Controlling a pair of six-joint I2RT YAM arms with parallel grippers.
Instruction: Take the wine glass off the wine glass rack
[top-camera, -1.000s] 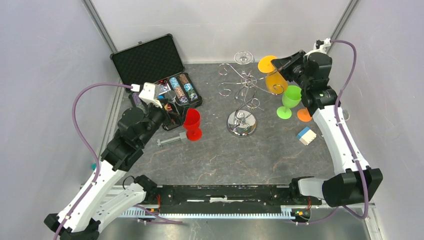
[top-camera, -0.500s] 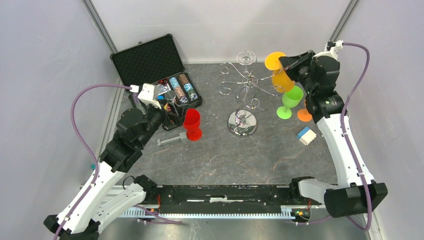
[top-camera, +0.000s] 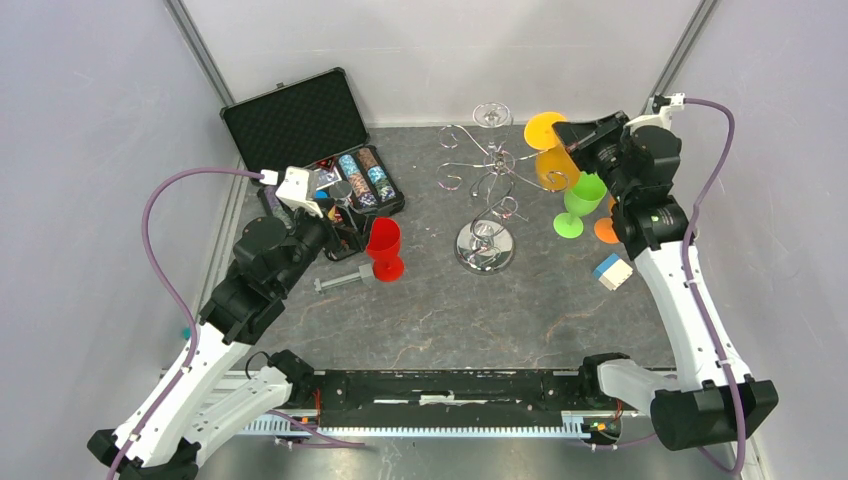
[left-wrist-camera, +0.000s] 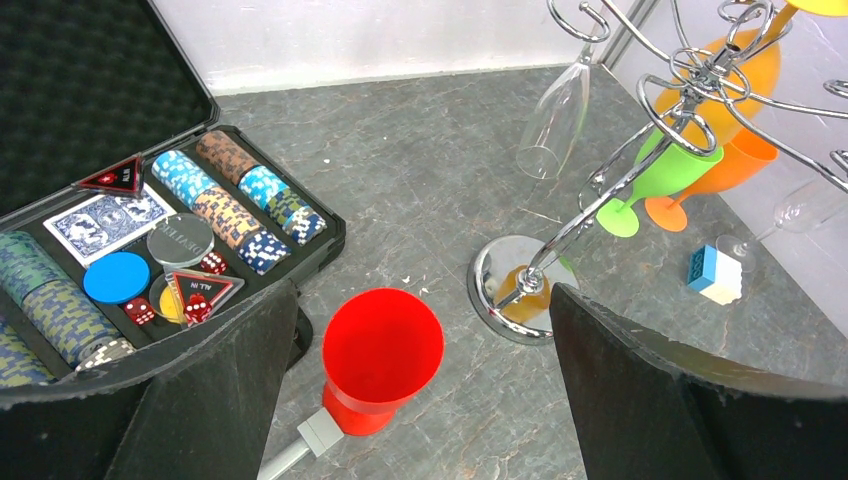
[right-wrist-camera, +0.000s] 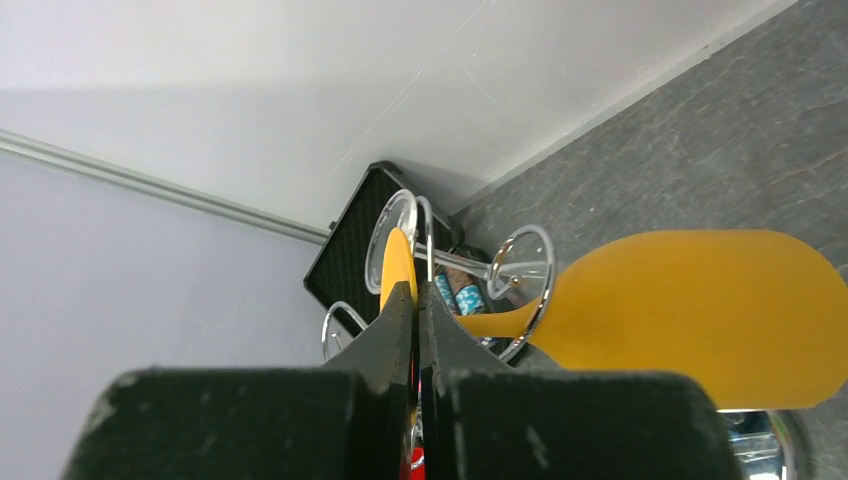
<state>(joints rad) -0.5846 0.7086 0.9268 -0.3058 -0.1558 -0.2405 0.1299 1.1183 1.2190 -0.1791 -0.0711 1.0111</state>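
Note:
The chrome wine glass rack (top-camera: 484, 247) stands mid-table, its curled hook arms (top-camera: 478, 160) spread above. A yellow-orange wine glass (top-camera: 553, 165) hangs tilted at its right side. My right gripper (top-camera: 582, 135) is shut on the glass's round foot (right-wrist-camera: 398, 262). In the right wrist view the bowl (right-wrist-camera: 700, 320) fills the right side and the stem lies across a chrome hook loop (right-wrist-camera: 522, 290). A clear glass (top-camera: 490, 115) hangs at the rack's back. My left gripper (left-wrist-camera: 415, 390) is open over a red cup (left-wrist-camera: 382, 350), holding nothing.
An open poker chip case (top-camera: 320, 150) sits at the back left. A green glass (top-camera: 582, 200) and an orange glass foot (top-camera: 607, 230) stand right of the rack. A blue and white block (top-camera: 612, 271) lies nearby. A grey bolt (top-camera: 345, 281) lies by the red cup (top-camera: 385, 245).
My right arm has shifted to the right with the yellow-orange glass's foot in its grip, and the glass has tilted slightly. The rack's arms have swayed. The left arm has not moved.

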